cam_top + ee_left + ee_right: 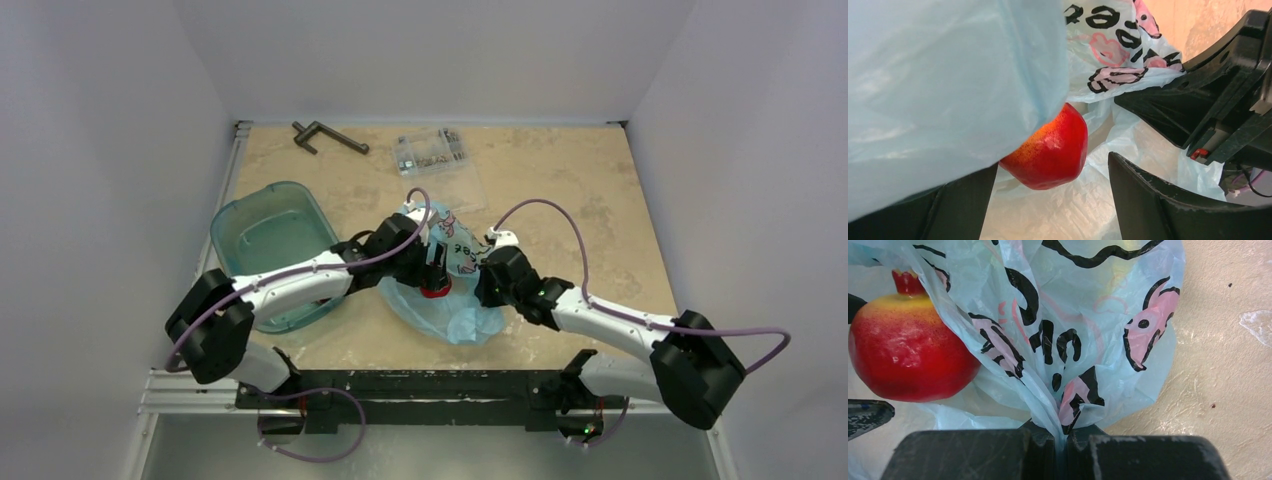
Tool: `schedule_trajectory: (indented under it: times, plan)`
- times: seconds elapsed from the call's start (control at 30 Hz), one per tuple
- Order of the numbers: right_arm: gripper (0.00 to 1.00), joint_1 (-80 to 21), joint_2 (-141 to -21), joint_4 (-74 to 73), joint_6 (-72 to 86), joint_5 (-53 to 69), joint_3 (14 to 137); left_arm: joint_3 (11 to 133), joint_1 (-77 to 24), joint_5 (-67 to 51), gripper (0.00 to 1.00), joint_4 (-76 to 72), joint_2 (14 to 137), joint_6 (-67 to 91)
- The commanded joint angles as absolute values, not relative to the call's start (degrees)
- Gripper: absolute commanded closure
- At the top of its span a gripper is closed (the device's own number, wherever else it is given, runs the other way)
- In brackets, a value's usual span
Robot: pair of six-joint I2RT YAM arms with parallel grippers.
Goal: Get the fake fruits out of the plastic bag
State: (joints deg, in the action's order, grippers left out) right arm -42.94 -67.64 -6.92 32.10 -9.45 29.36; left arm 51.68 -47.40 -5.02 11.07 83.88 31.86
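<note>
The red fruit (1050, 150) lies between the left hand's (1053, 164) spread fingers (1153, 200).

- The left gripper (1053, 169) straddles the red fruit (1055, 142) with its jaws apart; a gap shows beside one finger, and bag (938, 75) film drapes over the other.
- The right gripper (1060, 442), pinched on a bag fold, crowds the fruit's other side.
- The tub (232, 225) blocks the table's (600, 180) left.
- A box (435, 152) and a dark tool (325, 136) sit far back.
- There is passing room over the table's right side.
</note>
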Motion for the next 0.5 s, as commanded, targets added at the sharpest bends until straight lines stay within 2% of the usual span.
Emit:
schedule_trajectory:
  times: [0.0,0.2,0.3,0.33,0.43,0.47]
  plan:
    - [1.00,-42.70,-65.76,-5.21,31.38,-9.40,28.82,51.55,-48.29,-1.67,0.19,10.29,81.62,32.16]
    - [1.00,-42.71,-65.65,-5.35,30.79,-10.36,28.75,47.84,-48.16,-1.44,0.18,7.27,73.51,34.36]
    - [1.00,-42.71,-65.78,-5.27,30.64,-10.46,28.83,48.32,-48.18,-1.58,0.21,8.11,71.64,35.58]
    - [1.00,-42.71,-65.67,-5.34,30.65,-10.46,28.76,48.81,-48.17,-1.34,0.23,8.56,71.54,35.48]
    - [1.00,-42.71,-65.40,-5.10,30.46,-10.30,28.60,51.68,-48.21,-1.91,0.41,11.32,74.21,34.24]
    - [1.00,-42.71,-65.33,-5.03,30.43,-10.31,28.55,52.93,-48.25,-2.35,0.43,12.50,75.58,33.85]
